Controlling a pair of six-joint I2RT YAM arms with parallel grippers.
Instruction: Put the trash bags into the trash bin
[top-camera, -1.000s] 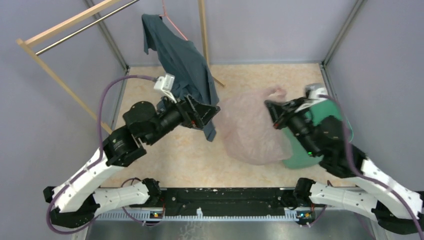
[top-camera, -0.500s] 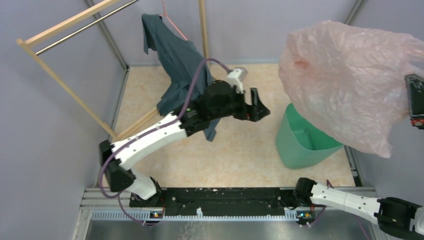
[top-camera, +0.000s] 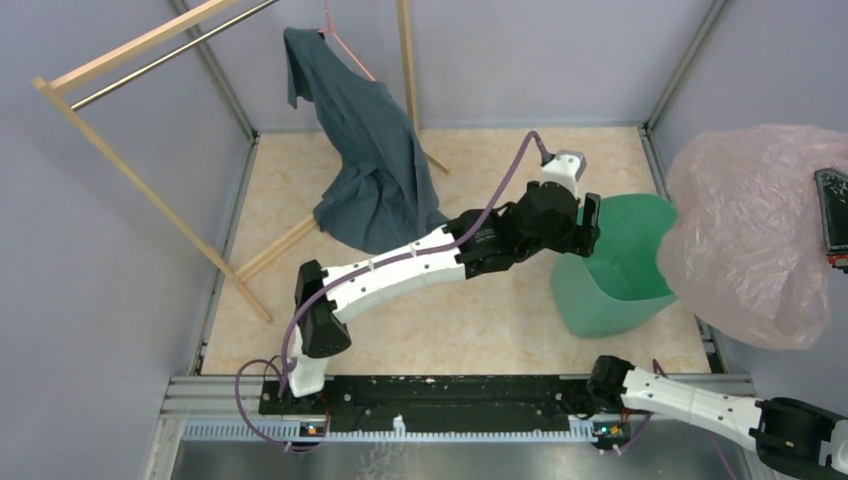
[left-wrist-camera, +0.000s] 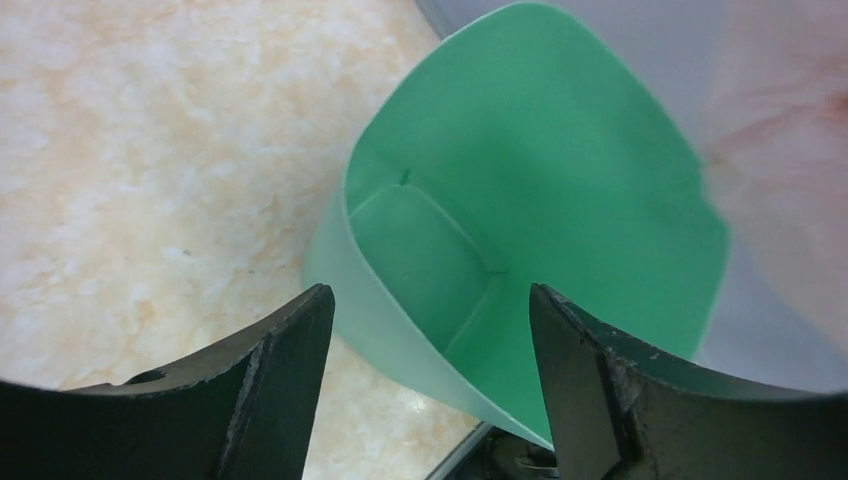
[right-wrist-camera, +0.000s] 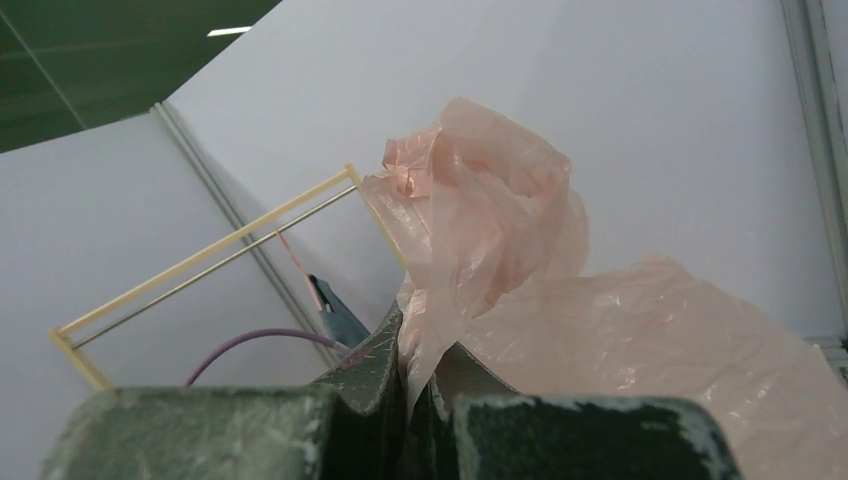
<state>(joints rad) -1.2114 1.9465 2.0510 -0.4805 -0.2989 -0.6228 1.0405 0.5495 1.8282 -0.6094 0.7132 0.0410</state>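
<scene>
The pale pink trash bag (top-camera: 745, 240) hangs high at the right, close to the top camera, above and right of the teal-green trash bin (top-camera: 615, 290). My right gripper (right-wrist-camera: 418, 365) is shut on a fold of the bag (right-wrist-camera: 470, 230); only a dark edge of that gripper (top-camera: 832, 215) shows in the top view. My left gripper (top-camera: 592, 222) is open at the bin's left rim. In the left wrist view its jaws (left-wrist-camera: 430, 310) straddle the rim of the bin (left-wrist-camera: 520, 180), whose inside holds nothing.
A dark blue-grey shirt (top-camera: 370, 150) hangs from a wooden rack (top-camera: 130, 70) at the back left. Grey walls enclose the marbled floor (top-camera: 330, 230). The bin stands at the right against the wall.
My left arm has reached right, from mid-floor to the bin's rim. The right gripper has carried the bag further right and higher, uncovering more of the bin.
</scene>
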